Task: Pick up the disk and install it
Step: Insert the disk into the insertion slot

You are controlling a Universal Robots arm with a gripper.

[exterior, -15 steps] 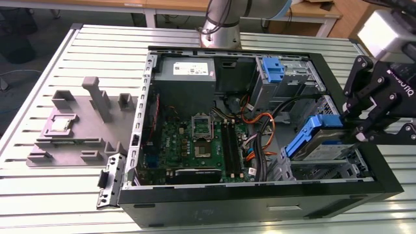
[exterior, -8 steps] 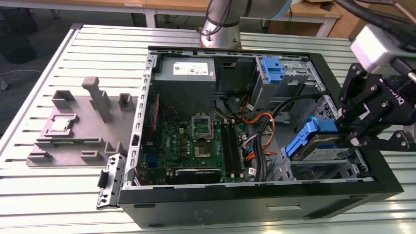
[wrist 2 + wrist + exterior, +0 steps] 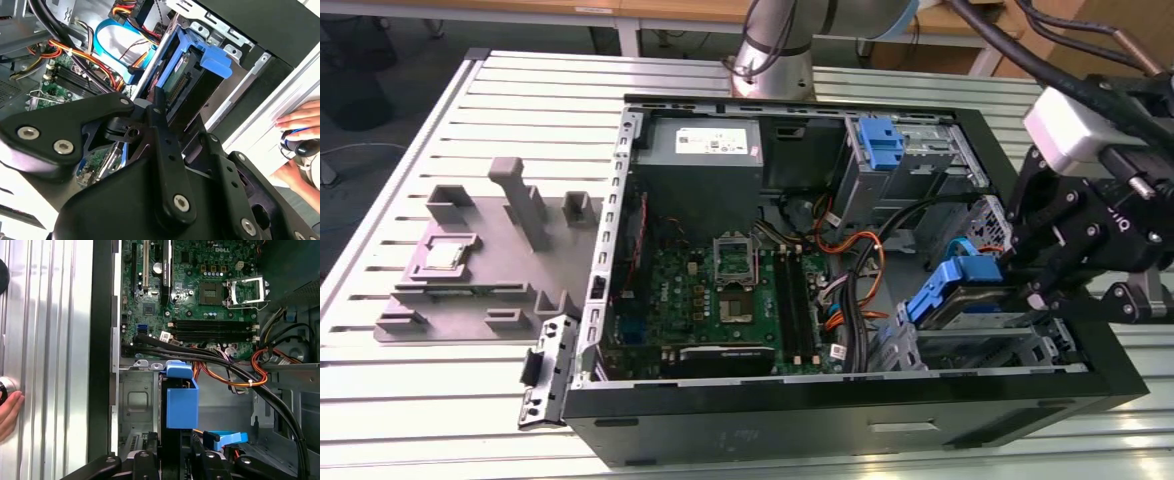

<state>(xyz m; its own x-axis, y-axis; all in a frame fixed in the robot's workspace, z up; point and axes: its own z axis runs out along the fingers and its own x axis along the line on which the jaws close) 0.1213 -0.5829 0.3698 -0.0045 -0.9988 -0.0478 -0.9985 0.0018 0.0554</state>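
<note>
Disk (image 3: 970, 290) clamped between gripper (image 3: 1021, 290) jaws, at drive bay (image 3: 987, 345) mouth; should be kept square to bay.

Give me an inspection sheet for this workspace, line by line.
Surface: slatted metal table carrying an open computer case.
Job's things: the disk, in its blue carrier, over the drive cage.
Clutter: grey fixture tray on the table, at the exterior view's left of the case.
Grippers: gripper shut on the disk.
Cables: orange and black bundles run close past the disk.
Surroundings: a person's hand at the table's edge.
</note>
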